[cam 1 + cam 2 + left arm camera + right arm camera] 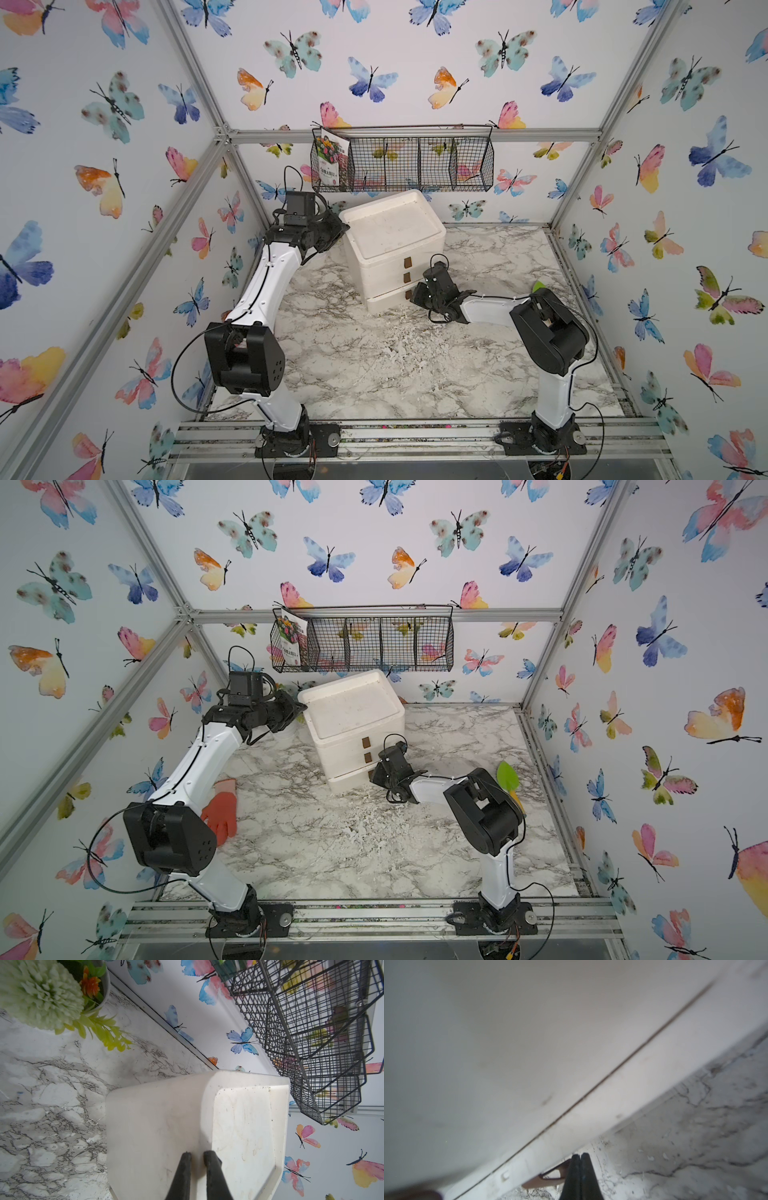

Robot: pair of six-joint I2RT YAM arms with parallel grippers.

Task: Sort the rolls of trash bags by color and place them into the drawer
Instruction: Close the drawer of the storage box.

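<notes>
- Enclosure: butterfly-print walls on an aluminium frame. The grey-veined marble-pattern tabletop has white flecks scattered across its middle.
- Both top views: a white three-drawer plastic chest stands at the back, turned at an angle. Above it a black wire wall basket holds a flower-print seed packet in its end compartment.
- Both top views: my left gripper is at the chest's upper rear corner. My right gripper is low, at the front of the lowest drawer.
- Both top views: a green plastic trowel lies near the right wall, partly hidden by my right arm. In a top view, an orange-red work glove lies flat beside my left arm.
- Left wrist view: my left gripper is all but closed. A slim gap shows between the black fingers, with nothing in it. The tips are at the chest's top edge; contact is unclear. A white pot of artificial flowers stands further along the tabletop.
- Right wrist view, blurred at close range: my right gripper has its fingers pressed together. The brown tab handle of the lowest drawer reaches the side of the fingers. I cannot tell whether it is pinched.
- Rolls of trash bags: I cannot tell their location from these views.
</notes>
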